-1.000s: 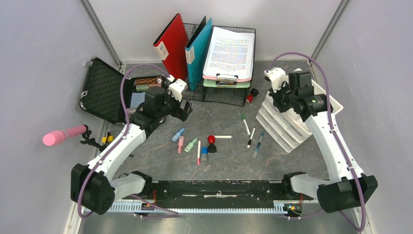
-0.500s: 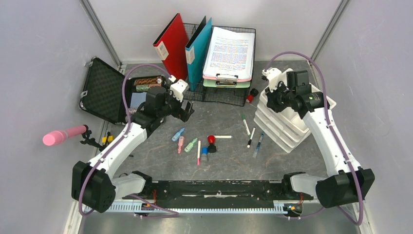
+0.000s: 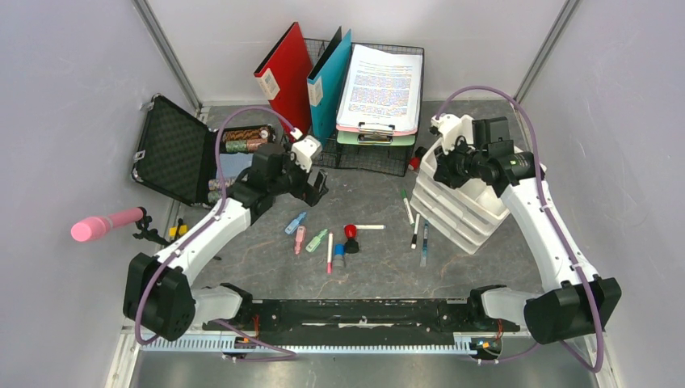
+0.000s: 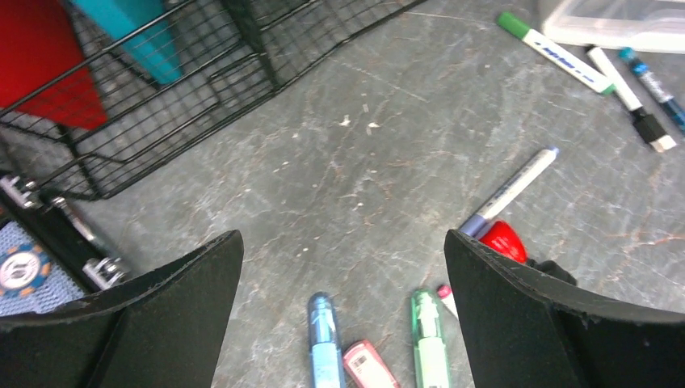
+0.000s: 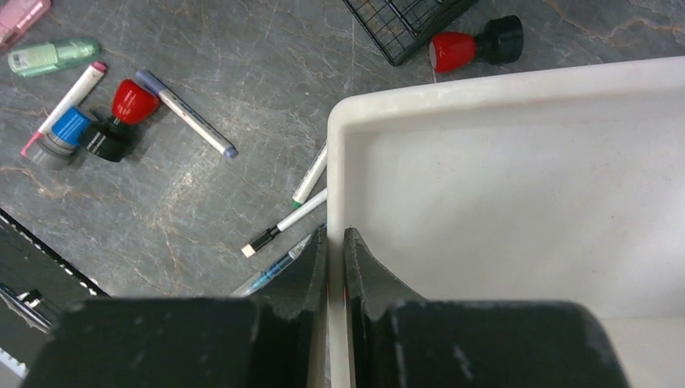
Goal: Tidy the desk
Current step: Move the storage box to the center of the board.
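The desk [image 3: 380, 271] is a dark grey mottled top strewn with pens. My right gripper [image 3: 442, 159] is shut on the left rim of the top tray of a white tray stack [image 3: 468, 212]. In the right wrist view its jaws [image 5: 336, 242] pinch that thin white wall [image 5: 337, 162]. My left gripper [image 3: 317, 187] hangs open above the desk with nothing between its fingers [image 4: 341, 238]. Just below it lie a blue highlighter [image 4: 325, 339], a pink highlighter [image 4: 367, 365] and a green highlighter [image 4: 430, 339].
A green marker [image 3: 407, 206], a white marker [image 3: 416, 229] and a blue pen [image 3: 425, 243] lie against the trays' left side. A red stamp [image 3: 350, 234] sits mid-desk, another [image 3: 417, 158] by the black wire basket [image 3: 363, 158] of binders. An open black case [image 3: 174, 149] stands at left.
My right gripper has dragged the white tray stack to the left, up against the markers and the blue pen. My left gripper has shifted a little to the right, staying open.
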